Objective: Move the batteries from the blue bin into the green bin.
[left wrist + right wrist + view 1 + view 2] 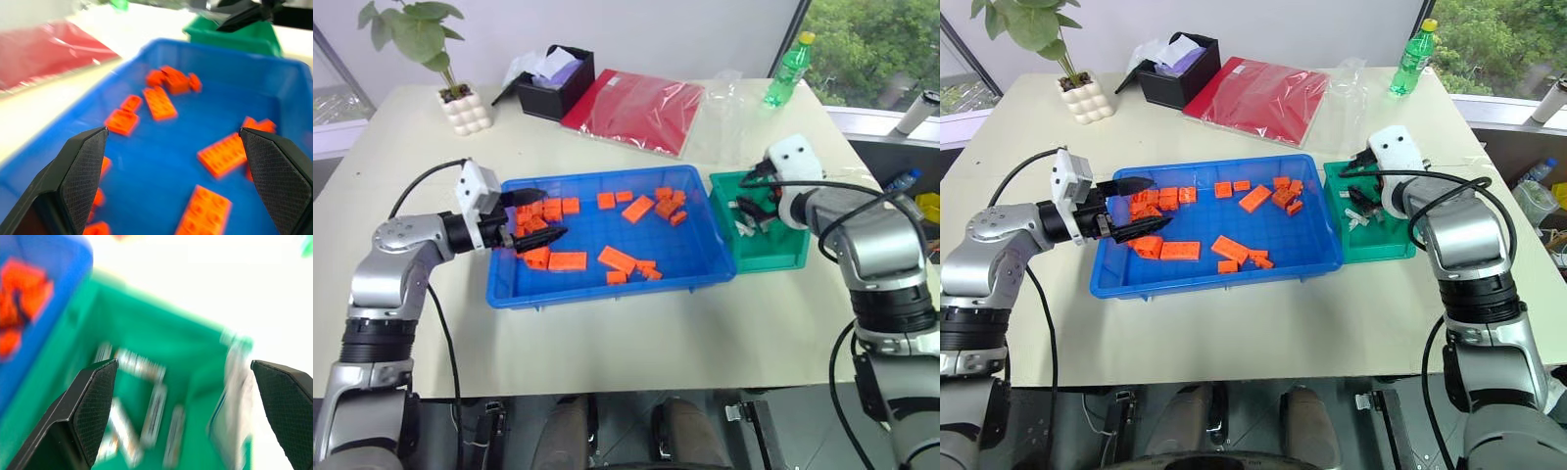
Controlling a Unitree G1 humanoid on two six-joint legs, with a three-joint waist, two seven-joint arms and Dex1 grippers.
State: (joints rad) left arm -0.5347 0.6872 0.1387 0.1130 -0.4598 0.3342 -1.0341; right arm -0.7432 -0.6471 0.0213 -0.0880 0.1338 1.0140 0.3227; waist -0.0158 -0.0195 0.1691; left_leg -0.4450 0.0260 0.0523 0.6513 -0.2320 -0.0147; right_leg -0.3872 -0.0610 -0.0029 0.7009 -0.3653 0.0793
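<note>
While the right gripper [181, 396] is hanging wide and empty over the green bin [789, 257], where batteries [154, 411] are lying, the left gripper [545, 212] is hovering agape over the blue bin [607, 291]; it should be picking between the orange blocks [617, 259].

Batteries [154, 413] — perhaps six; two bins [607, 284].
</note>
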